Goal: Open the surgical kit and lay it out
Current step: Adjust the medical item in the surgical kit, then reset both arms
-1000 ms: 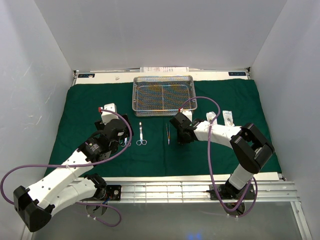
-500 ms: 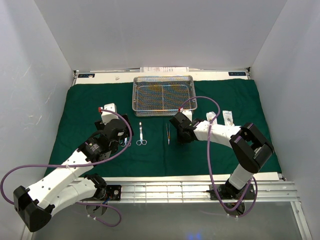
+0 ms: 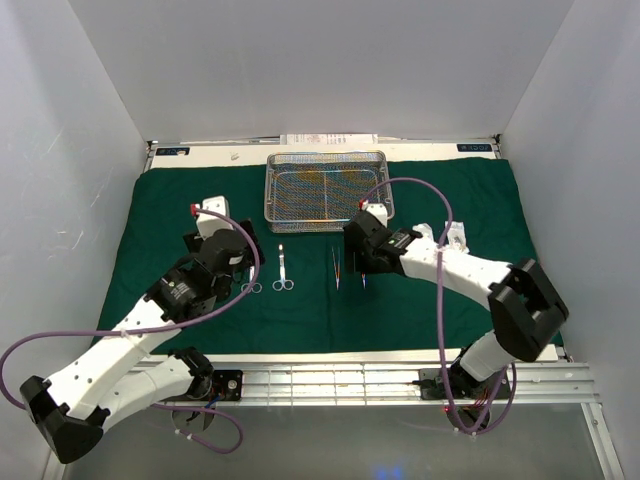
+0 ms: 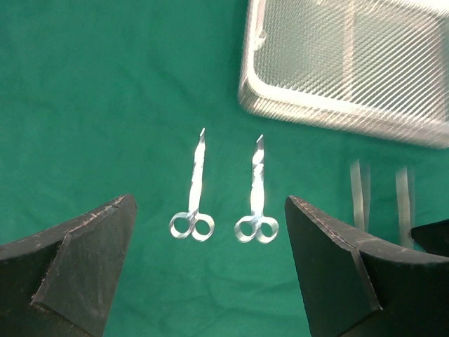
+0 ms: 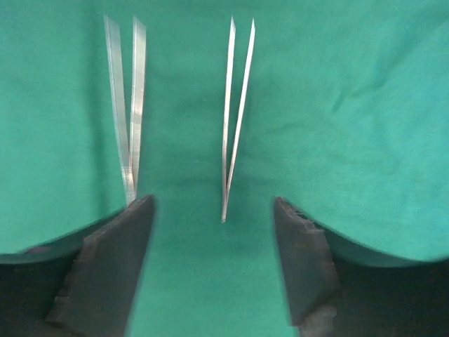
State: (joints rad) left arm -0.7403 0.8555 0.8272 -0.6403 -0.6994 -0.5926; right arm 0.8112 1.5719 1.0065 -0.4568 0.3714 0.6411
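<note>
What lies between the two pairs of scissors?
Only bare green cloth; the left wrist view shows one scissors and the other scissors lying parallel, apart.

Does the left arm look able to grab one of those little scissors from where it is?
Probably yes. The left gripper hangs open right above the two scissors, which lie flat on the green cloth with nothing covering them. The tray and the tweezers sit off to one side.

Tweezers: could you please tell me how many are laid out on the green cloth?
2 tweezers. One lies with its joined end between the right gripper's open jaws; the other lies beside it, nearer the scissors. None appears hidden.
</note>
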